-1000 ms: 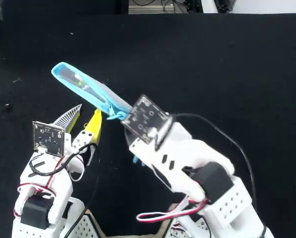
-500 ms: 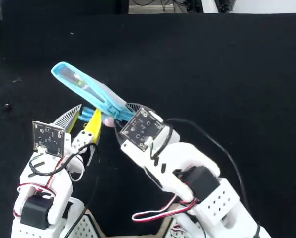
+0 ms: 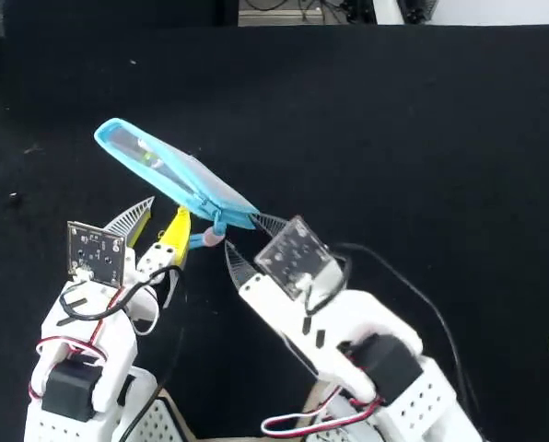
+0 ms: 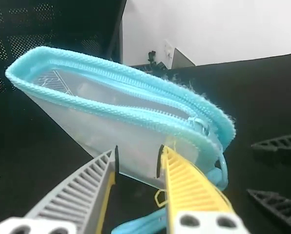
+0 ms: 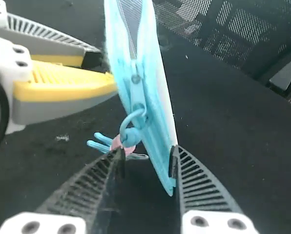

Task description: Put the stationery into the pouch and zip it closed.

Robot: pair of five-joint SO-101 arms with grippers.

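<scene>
Pouch: a light-blue zip pouch (image 3: 164, 166) (image 4: 111, 126) (image 5: 155, 97) with see-through walls is held in the air above the worktop (image 3: 394, 138) by the left pincer, slanting away from the arms toward the far left.
Zip slider: it sits at the pouch's near end, the end nearest the right pincer, with a blue pull ring (image 5: 131, 122) hanging from it.
Charm: a small pink and blue piece (image 3: 205, 238) (image 5: 117, 144) hangs from the pull ring.
Left pincer: its grey and yellow fingers are spread (image 3: 164, 207) (image 4: 137, 161) (image 5: 106, 70), both tips set against the pouch's side wall near its lower edge. I cannot tell whether they nip the fabric.
Right pincer: its black ribbed fingers are spread (image 3: 241, 232) (image 5: 147, 153) (image 4: 250, 168) and straddle the pouch's near end. The pouch's lower corner lies just inside one finger, the pull ring and charm fall between the two, and neither finger grips anything.
Worktop: it is covered in black cloth, and both arm bases stand at its near edge.
</scene>
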